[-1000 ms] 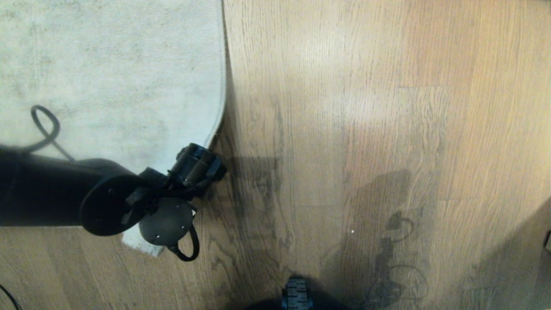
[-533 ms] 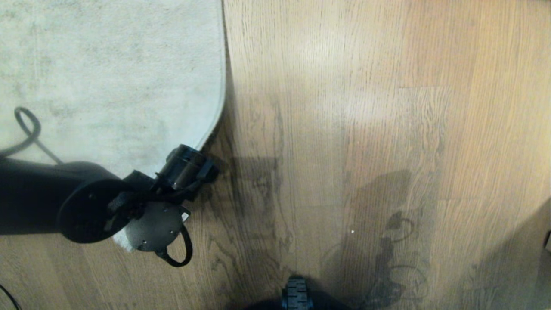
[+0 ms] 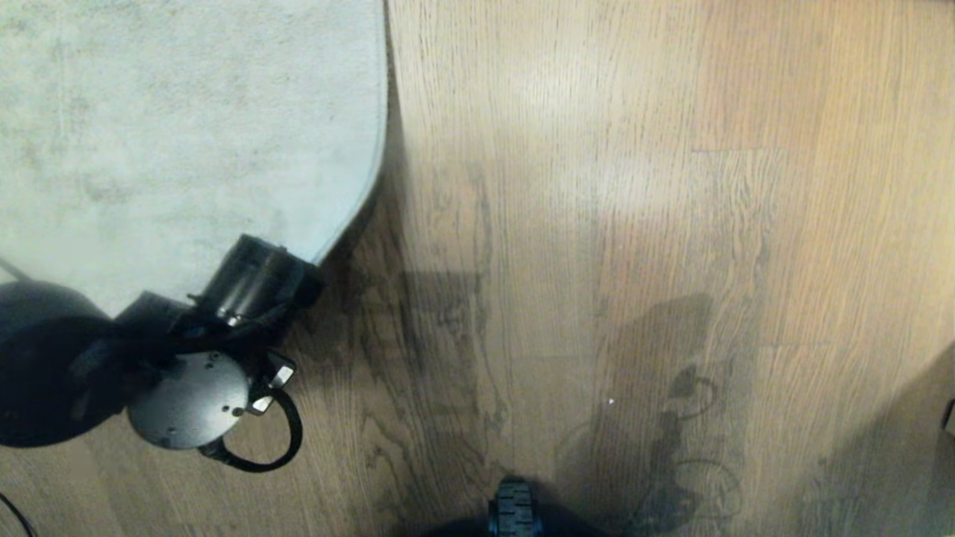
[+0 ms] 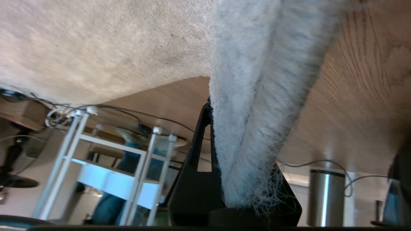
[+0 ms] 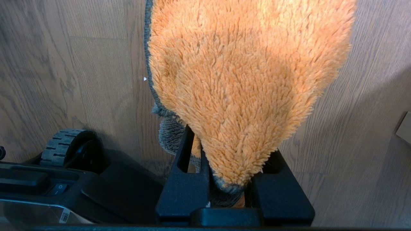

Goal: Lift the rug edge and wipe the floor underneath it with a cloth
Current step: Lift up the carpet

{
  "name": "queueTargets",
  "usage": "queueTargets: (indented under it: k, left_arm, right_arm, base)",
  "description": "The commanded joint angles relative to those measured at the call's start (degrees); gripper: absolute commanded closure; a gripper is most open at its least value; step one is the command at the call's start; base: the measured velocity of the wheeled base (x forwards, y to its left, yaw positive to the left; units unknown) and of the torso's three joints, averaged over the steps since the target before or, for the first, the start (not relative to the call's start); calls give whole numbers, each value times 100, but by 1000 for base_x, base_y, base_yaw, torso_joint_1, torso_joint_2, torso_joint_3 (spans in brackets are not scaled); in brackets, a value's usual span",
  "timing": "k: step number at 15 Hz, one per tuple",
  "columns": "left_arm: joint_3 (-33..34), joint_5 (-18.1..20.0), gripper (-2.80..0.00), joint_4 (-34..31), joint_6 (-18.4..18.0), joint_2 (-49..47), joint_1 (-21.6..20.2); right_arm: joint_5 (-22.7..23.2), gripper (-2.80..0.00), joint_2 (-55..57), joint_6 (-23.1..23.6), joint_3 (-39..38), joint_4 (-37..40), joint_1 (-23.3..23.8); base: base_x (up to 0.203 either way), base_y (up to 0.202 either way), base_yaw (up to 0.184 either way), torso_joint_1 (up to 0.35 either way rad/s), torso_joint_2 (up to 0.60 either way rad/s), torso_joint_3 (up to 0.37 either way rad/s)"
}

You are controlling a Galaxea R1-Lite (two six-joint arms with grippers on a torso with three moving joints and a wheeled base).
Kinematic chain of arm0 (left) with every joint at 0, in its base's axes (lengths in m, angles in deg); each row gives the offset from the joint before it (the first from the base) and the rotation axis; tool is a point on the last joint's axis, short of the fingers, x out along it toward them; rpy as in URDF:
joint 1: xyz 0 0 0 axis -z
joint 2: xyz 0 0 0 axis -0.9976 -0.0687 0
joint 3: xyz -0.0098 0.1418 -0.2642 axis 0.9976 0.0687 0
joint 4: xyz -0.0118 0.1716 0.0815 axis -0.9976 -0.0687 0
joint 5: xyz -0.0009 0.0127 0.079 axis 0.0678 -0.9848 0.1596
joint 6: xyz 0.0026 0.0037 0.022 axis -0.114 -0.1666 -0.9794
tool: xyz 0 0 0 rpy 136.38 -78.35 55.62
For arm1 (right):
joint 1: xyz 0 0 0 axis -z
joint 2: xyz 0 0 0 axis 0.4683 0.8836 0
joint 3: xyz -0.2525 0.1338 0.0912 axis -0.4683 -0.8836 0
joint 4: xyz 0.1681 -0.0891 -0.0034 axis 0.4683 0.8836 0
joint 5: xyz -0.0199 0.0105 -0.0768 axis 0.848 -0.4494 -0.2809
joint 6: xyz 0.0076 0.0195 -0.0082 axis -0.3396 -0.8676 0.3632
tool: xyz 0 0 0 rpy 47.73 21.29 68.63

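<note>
The left claw is clenched on the rug edge: in the left wrist view the fuzzy grey border is pinched between the two dark fingers, folded into a narrow ridge that runs away from the claw, with loose threads fraying at the pinch. Beyond the ridge, the rug's pale pile spreads out flat, and brown wooden floor shows beside it.

In the head view the left arm's wrist sits at the rug's corner, at the lower left of the picture, over the line where the rug edge meets the floor. The claw itself is hidden under the wrist there. The rug border curves in towards the wrist instead of running straight down.

The right claw is gripping the cloth. The orange fleece hangs from between its fingers, with a dark grey hem along one side and a grey patch bunched against one finger. It hangs above bare floor planks, just beside the robot's black base and a ribbed wheel. The cloth is well apart from the rug, which does not appear in the right wrist view.
</note>
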Motion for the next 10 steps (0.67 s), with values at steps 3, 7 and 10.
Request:
queueTargets:
  k: [3, 7, 10]
  left_arm:
    - [217, 15, 0, -8, -3, 652, -113]
    - [218, 447, 0, -22, -21, 1040, -381]
    - [308, 763, 0, -50, -46, 1344, -636]
  right_arm:
    - [4, 0, 7, 4, 0, 0, -2]
    - [4, 0, 7, 4, 0, 0, -2]
    - [4, 0, 7, 4, 0, 0, -2]
  base:
    - [0, 0, 0, 0, 0, 0]
    - [0, 0, 0, 0, 0, 0]
    - [0, 0, 0, 0, 0, 0]
